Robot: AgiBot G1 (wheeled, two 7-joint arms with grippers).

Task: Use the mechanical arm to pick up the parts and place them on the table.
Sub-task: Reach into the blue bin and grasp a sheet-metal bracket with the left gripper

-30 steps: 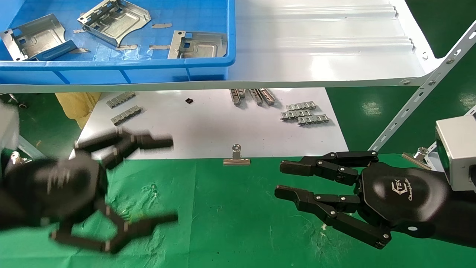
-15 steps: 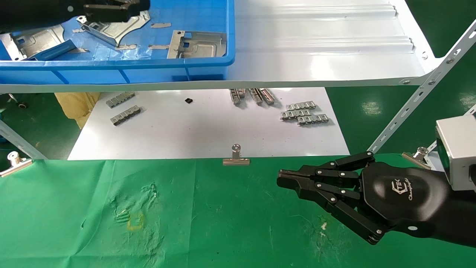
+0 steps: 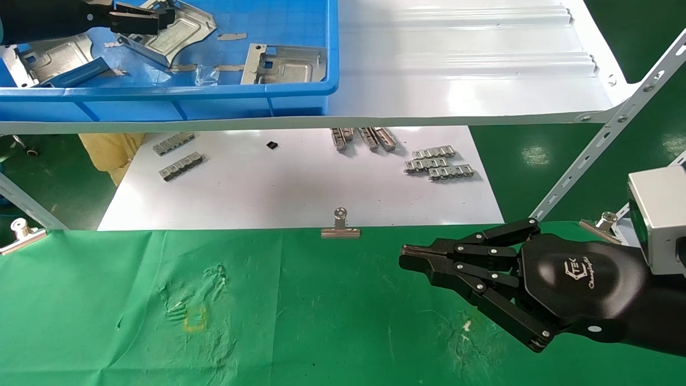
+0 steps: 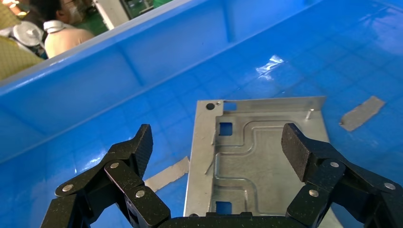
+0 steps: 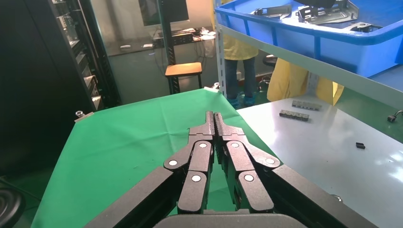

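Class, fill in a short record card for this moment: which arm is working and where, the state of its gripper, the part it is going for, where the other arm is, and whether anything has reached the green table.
Working arm: left gripper, over the blue tray
Fingers: open, straddling one sheet-metal part, not gripping it
Parts in tray: three
Other arm: right gripper, shut, parked above the green table
Parts on table: none yet

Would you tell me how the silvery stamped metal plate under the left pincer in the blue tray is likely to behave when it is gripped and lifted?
The silvery stamped sheet-metal plate looks thin yet embossed and flanged, so probably stiff and fairly light. Its shiny faces may slip against the fingers of the open left pincer. Lying flat on the glossy floor of the blue plastic tray, it might slide rather than tip if nudged.
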